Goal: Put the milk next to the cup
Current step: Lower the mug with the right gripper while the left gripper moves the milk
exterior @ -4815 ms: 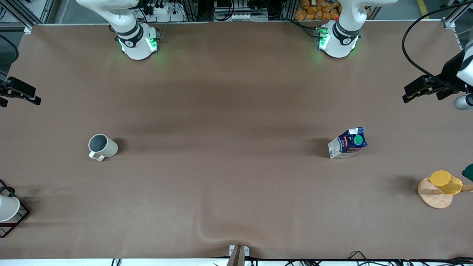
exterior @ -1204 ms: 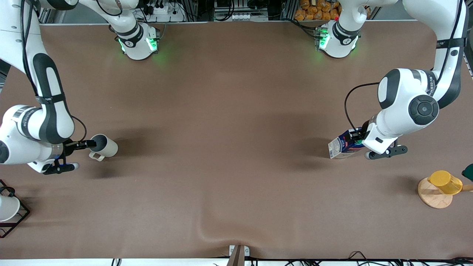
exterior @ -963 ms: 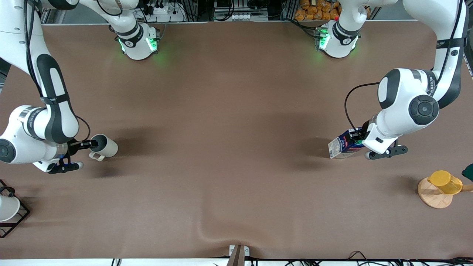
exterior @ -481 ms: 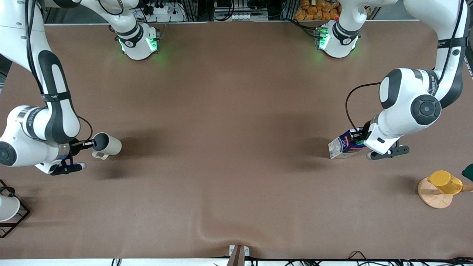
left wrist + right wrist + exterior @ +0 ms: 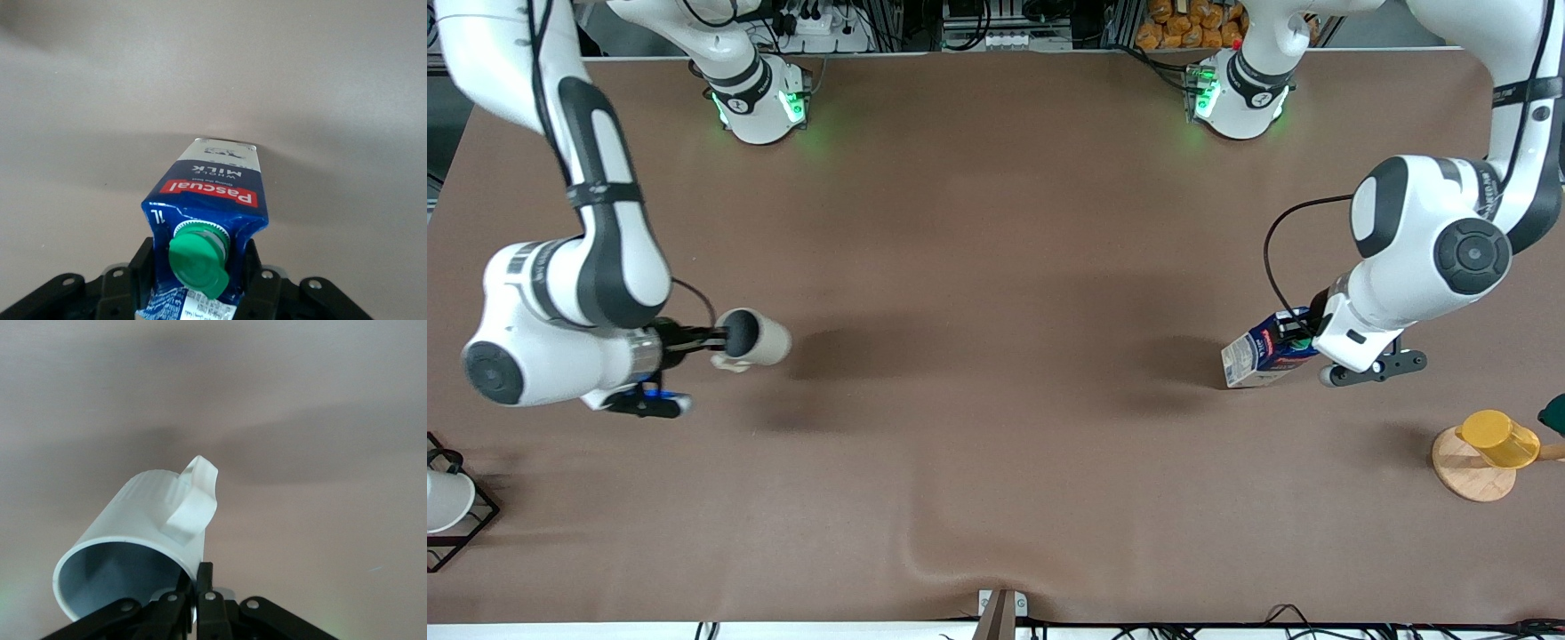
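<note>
Left gripper (image 5: 1303, 340) clamped on milk (image 5: 1258, 352), carton upright, right gripper (image 5: 713, 339) pinching rim of raised, tipped cup (image 5: 754, 337)

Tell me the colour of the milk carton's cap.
Green; the cap shows best in the left wrist view.

Yellow cup (image 5: 1500, 438) on wooden stand (image 5: 1472, 473); white cup (image 5: 445, 500) on black wire rack (image 5: 463, 532).

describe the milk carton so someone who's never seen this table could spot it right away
On the brown table, look toward the left arm's end, where the left gripper is shut on the top of the milk carton. It is a small gable-top carton, dark blue above and white below, with a round green cap and a red label, unlike the yellow cup on its wooden stand nearer the front camera.
</note>
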You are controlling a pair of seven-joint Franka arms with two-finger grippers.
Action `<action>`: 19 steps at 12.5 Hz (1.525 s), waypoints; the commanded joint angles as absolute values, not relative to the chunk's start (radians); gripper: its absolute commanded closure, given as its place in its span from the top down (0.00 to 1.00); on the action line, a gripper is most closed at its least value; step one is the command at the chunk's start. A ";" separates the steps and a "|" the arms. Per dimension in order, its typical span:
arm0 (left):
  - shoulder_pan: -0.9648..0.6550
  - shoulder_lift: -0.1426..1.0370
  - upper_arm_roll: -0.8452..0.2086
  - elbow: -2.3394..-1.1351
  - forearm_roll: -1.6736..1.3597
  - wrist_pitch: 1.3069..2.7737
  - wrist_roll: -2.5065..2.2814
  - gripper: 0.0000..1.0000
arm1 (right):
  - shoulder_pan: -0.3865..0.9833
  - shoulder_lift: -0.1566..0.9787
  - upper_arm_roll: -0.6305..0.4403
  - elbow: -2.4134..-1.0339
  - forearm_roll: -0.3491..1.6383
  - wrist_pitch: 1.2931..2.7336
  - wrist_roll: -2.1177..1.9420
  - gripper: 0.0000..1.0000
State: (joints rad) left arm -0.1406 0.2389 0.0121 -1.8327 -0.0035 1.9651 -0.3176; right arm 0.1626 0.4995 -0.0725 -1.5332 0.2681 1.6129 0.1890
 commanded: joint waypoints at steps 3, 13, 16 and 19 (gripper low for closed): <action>-0.147 0.210 0.006 -1.724 0.015 1.801 -0.319 0.56 | 0.403 0.495 -0.083 -1.500 0.348 1.727 0.639 0.00; -0.147 0.172 -0.141 -1.694 0.000 1.721 -0.437 0.56 | 0.725 0.705 -0.086 -1.463 0.417 2.177 1.052 0.00; -0.146 0.172 -0.201 -1.697 0.000 1.701 -0.465 0.56 | 0.716 0.712 -0.086 -1.463 0.422 2.177 1.052 0.00; -0.149 0.181 -0.287 -1.697 0.000 1.695 -0.543 0.57 | 0.723 0.709 -0.087 -1.462 0.364 2.171 1.042 1.00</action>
State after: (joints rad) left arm -0.1511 0.1813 -0.2373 -1.7005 -0.0036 1.7117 -0.4797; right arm 0.7180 0.6990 -0.0853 -1.4929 0.3979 2.1861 1.0348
